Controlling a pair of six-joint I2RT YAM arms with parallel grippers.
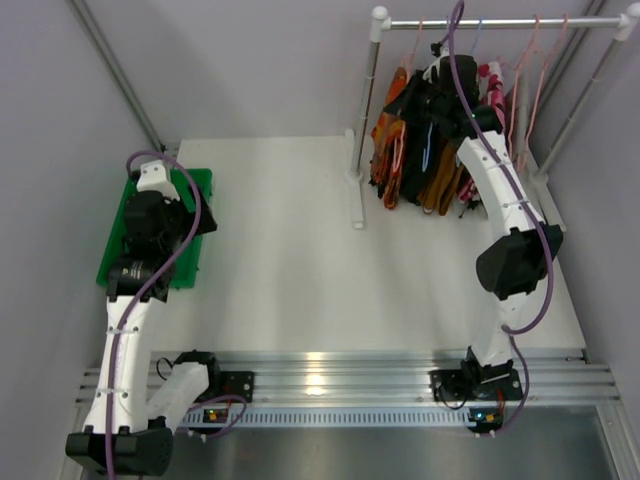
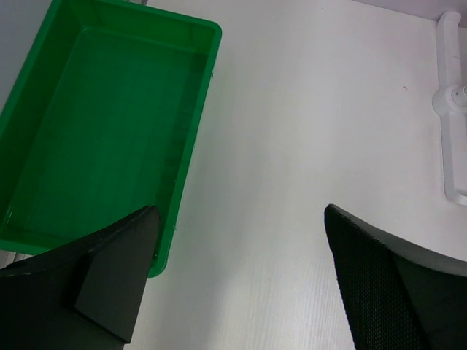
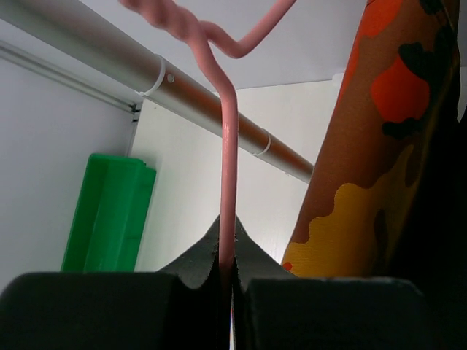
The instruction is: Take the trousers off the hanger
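Several small trousers hang close together on the rack at the back right: orange with dark pattern [image 1: 388, 140], black [image 1: 425, 110], mustard-brown [image 1: 441, 180] and red-pink floral [image 1: 490, 85]. My right gripper [image 1: 441, 68] is raised among them just under the rail [image 1: 500, 22]. In the right wrist view it [image 3: 228, 257] is shut on the thin pink wire of a hanger [image 3: 228, 138], with the orange patterned trousers [image 3: 379, 146] hanging just to its right. My left gripper [image 2: 241, 210] is open and empty, high over the green tray [image 2: 109, 109].
The green tray [image 1: 195, 185] lies at the table's left edge. The white rack's post and foot [image 1: 358, 190] stand at the back middle, and the foot also shows in the left wrist view [image 2: 456, 102]. Empty pink hangers [image 1: 535, 70] hang at the rail's right end.
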